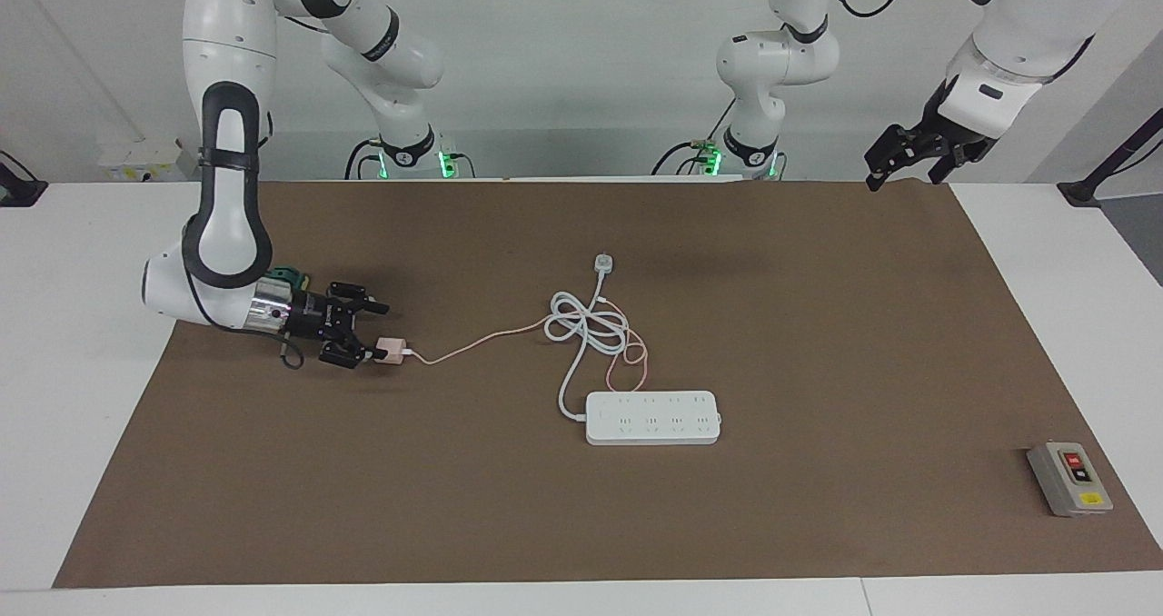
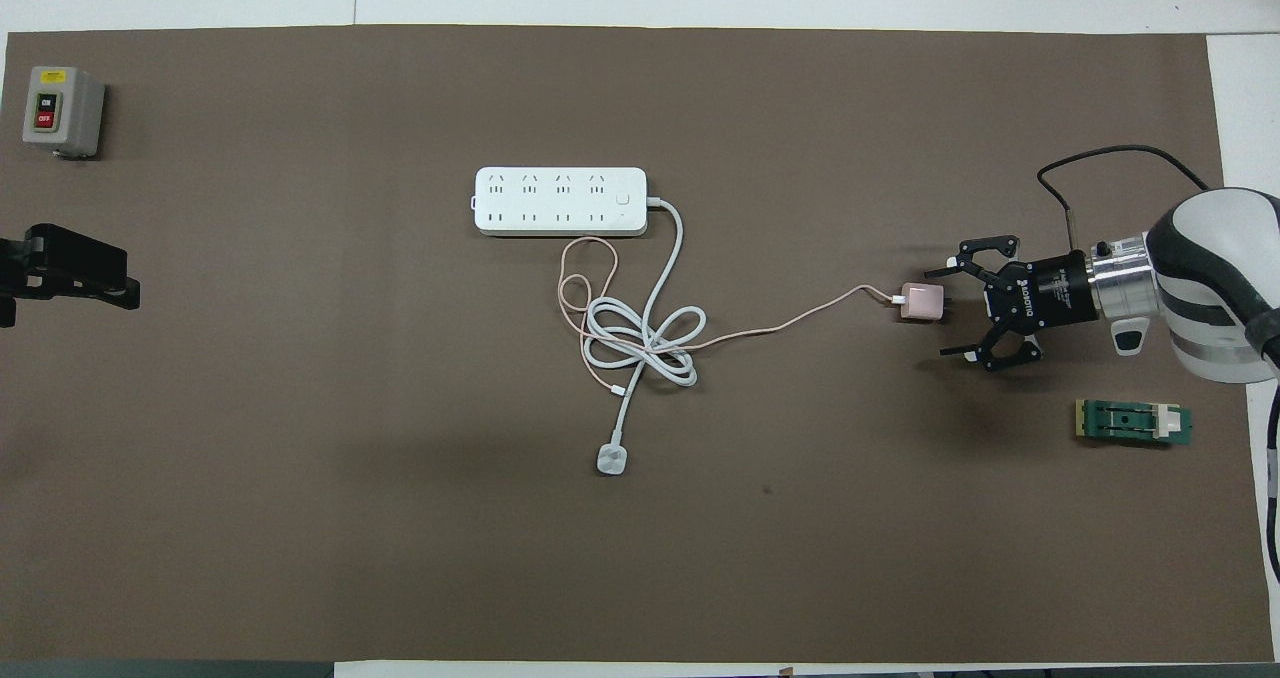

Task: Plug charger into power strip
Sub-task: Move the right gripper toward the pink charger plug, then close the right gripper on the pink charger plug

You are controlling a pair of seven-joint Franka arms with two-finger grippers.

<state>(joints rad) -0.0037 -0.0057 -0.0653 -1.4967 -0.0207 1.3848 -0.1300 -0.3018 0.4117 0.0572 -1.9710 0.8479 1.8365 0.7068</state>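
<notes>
Brown mat over a white table. The right gripper lies low, jaws wide around the charger, nothing gripped yet, probably lining up sideways. The power strip sits mid-mat. The left gripper waits, open.

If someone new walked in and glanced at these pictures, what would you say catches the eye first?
Probably the open right gripper, low over the brown mat at the right arm's end of the table, its fingers on either side of the small pale pink cube-shaped charger. Next, the flat white rectangular power strip mid-table, with its thick white coiled cord lying nearer to the robots. The left gripper waits raised at its own end.
</notes>
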